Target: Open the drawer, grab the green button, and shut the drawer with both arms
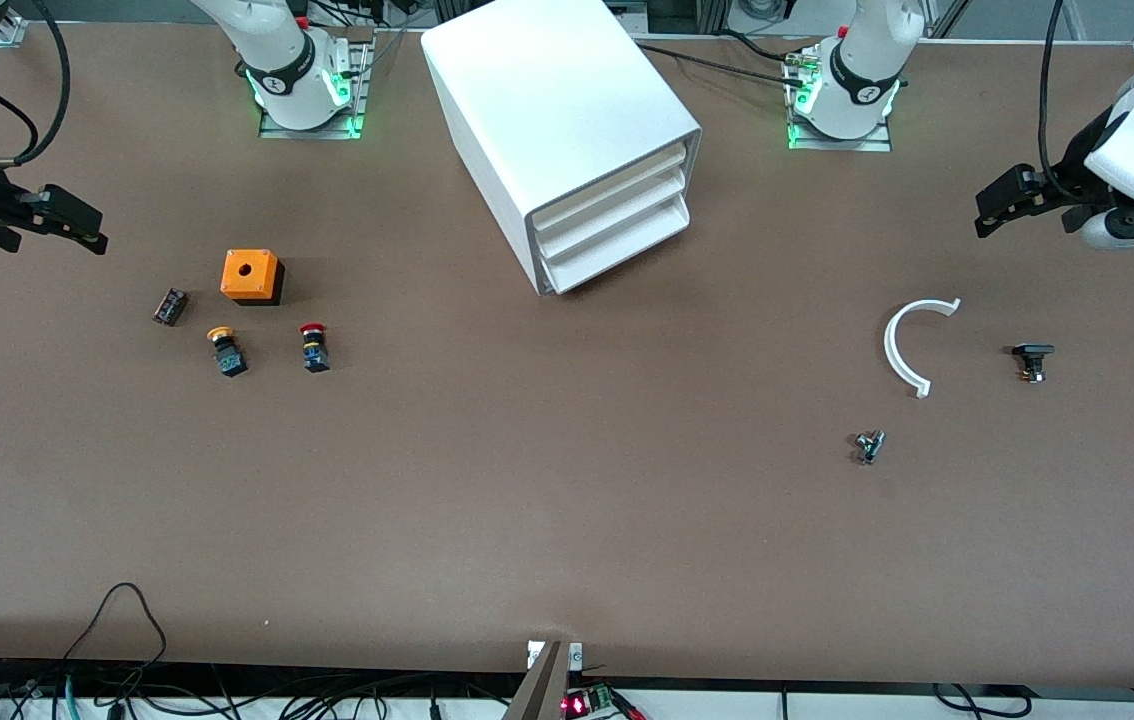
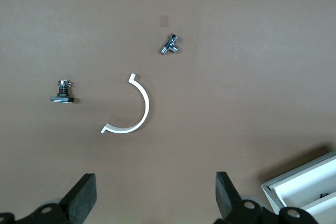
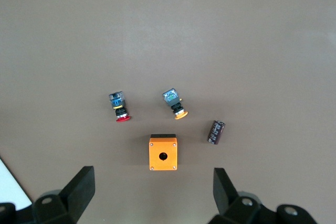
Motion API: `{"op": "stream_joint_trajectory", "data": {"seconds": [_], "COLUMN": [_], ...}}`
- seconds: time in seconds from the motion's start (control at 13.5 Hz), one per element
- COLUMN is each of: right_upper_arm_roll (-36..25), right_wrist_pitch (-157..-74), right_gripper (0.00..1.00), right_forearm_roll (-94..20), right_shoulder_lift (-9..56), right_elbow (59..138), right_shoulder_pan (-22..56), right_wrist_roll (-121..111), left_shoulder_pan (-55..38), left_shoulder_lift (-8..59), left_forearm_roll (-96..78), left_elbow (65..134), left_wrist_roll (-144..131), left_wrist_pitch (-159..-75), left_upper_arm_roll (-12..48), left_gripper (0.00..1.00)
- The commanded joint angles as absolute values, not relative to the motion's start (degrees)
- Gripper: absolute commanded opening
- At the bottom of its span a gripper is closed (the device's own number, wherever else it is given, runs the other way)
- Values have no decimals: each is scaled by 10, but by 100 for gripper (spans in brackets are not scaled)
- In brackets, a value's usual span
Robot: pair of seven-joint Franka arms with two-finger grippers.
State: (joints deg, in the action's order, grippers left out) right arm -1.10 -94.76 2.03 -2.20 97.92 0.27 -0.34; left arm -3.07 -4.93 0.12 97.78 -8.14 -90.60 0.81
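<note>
**drawer shut, both arms parked: job not begun**

we found the white cabinet (image 1: 567, 130) standing mid-table between the two arm bases, all 3 drawers pushed in. the lowest drawer (image 1: 622, 250), the one we needed, sat flush w/ the two above it. no green-capped button showed in any view; we judged it was prob. inside that drawer, but couldn't confirm.

the left gripper (image 1: 995, 208) hung over bare table at the left arm's end, jaws wide apart, holding nothing. below it, per the left wrist view, lay a white curved clip (image 2: 131, 111), a small metal fitting (image 2: 169, 44) and a black-headed part (image 2: 62, 93); a corner of the cabinet showed at the frame edge. the right gripper (image 1: 77, 225) hung over the right arm's end, jaws likewise spread and empty. under it lay an orange box (image 3: 163, 152), a red-capped button (image 3: 118, 107), a yellow-capped button (image 3: 175, 104) and a dark cylinder (image 3: 216, 131).

progress, as we read it: nil. opening, picking and closing all remained. the drawer lay well apart from both sets of jaws, roughly between them, its front turned toward the front camera and the left arm's end, so we reckoned the left gripper had the easier reach for the pull.
</note>
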Motion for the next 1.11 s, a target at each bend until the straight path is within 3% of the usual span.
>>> {"op": "stream_joint_trajectory", "data": {"seconds": [0.0,1.03], "right_upper_arm_roll": [-9,-7], "right_wrist_pitch": [-937,-937], "right_gripper": [100,100], "right_forearm_roll": [19,19], "right_shoulder_lift": [-30,-30], "right_elbow": [976,976], "right_shoulder_pan": [-1,-1], "right_wrist_roll": [-4,-4], "left_shoulder_pan": [-31,-33], "left_shoulder_lift": [-47,-20], "left_forearm_roll": [11,13], "left_elbow": [967,932], "left_wrist_roll": [-68,-75], "left_wrist_pitch": [-889,-886], "left_upper_arm_roll": [10,11], "left_gripper": [100,100]}}
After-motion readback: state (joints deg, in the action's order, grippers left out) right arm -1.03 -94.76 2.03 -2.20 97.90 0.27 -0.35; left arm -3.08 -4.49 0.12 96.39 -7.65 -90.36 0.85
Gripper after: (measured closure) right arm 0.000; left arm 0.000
